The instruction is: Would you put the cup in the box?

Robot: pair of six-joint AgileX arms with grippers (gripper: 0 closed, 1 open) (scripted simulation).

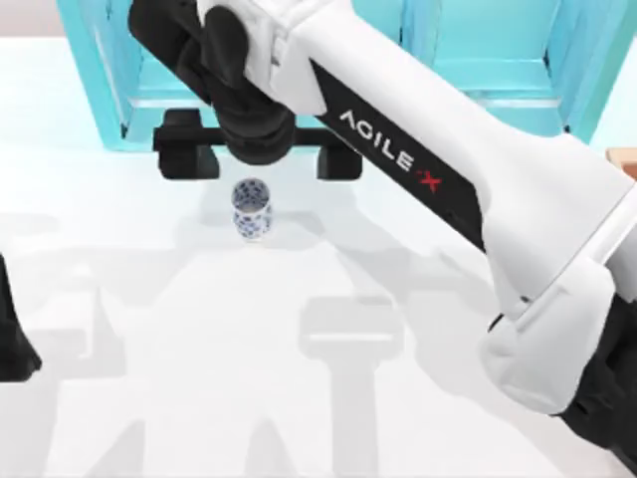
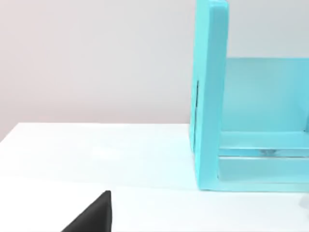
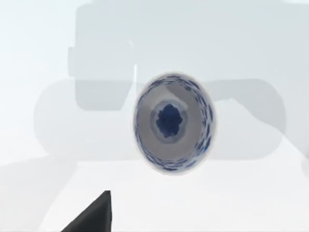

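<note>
The cup (image 1: 252, 209), small and white with a blue floral pattern, stands upright on the white table (image 1: 199, 378) just in front of the teal shelf unit. My right gripper (image 1: 261, 162) hangs above it and slightly toward the shelf. It is open, with its black fingers (image 1: 189, 157) spread wide to either side. In the right wrist view I look straight down into the cup (image 3: 173, 122), and one dark fingertip (image 3: 91, 217) shows at the edge. A tan corner of the box (image 1: 624, 157) peeks in at the table's right edge.
A big teal shelf unit (image 1: 100, 90) runs along the back of the table, and its side wall (image 2: 210, 96) shows in the left wrist view. My left arm (image 1: 12, 334) is parked at the table's left edge. My right arm's white body (image 1: 478, 169) stretches diagonally over the right half.
</note>
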